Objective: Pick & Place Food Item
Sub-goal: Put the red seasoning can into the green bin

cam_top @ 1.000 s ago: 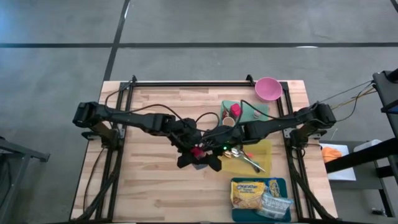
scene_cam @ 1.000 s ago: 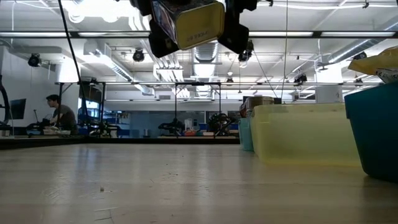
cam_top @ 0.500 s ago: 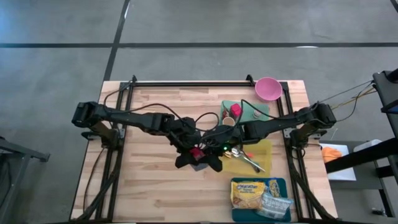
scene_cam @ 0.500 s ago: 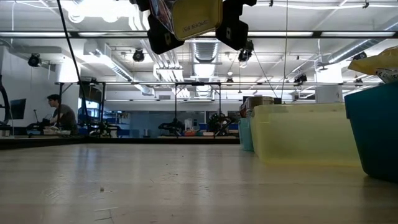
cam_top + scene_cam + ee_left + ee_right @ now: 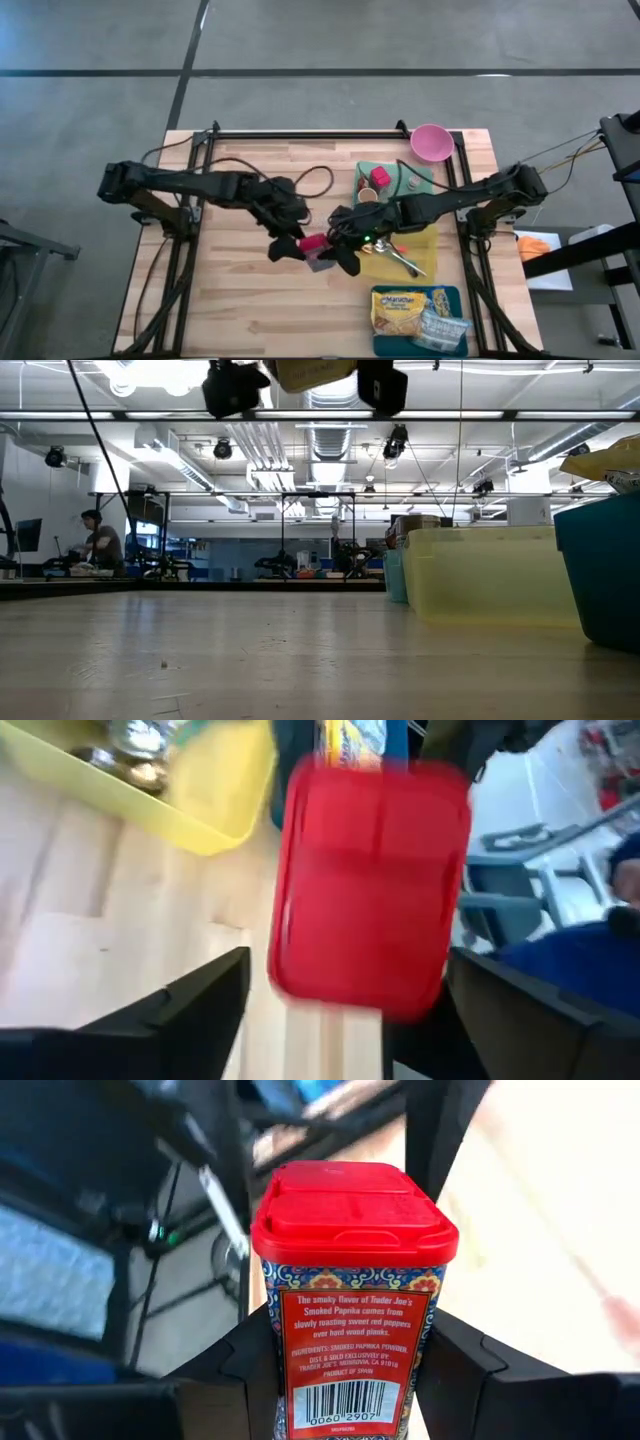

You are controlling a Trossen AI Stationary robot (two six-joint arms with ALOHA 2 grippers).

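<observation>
A spice tin with a red lid (image 5: pixel 352 1215) and a patterned paprika label (image 5: pixel 348 1360) hangs high above the table's middle, with my right gripper (image 5: pixel 350 1380) shut on it. The high view shows the tin (image 5: pixel 314 247) between both grippers, lid toward the table's far side. My left gripper (image 5: pixel 284 246) stands open just left of the lid (image 5: pixel 370 880), its fingers (image 5: pixel 190 1010) on either side and short of it, touching nothing. The low view catches only the tin's underside (image 5: pixel 312 370) at the top edge. My right gripper pinches the tin's body between its two fingers (image 5: pixel 250 1370), on the two narrow sides (image 5: pixel 272 1330) below the lid. The fingers come from the table's right, slanting a little downward, and lie along the tin. The tin is lifted clear.
Right of the grippers lies a yellow tray (image 5: pixel 418 243) with utensils. A teal tray (image 5: pixel 385 345) with food packets sits at the near right, a green tray (image 5: pixel 420 175) with cups behind it, and a pink bowl (image 5: pixel 431 142) at the far right corner. Bare wood spreads over the left half.
My left gripper has opened, let go of the tin's lid end, and drawn back toward the table's left while rising. The tin stays in my right gripper, a little higher than before.
</observation>
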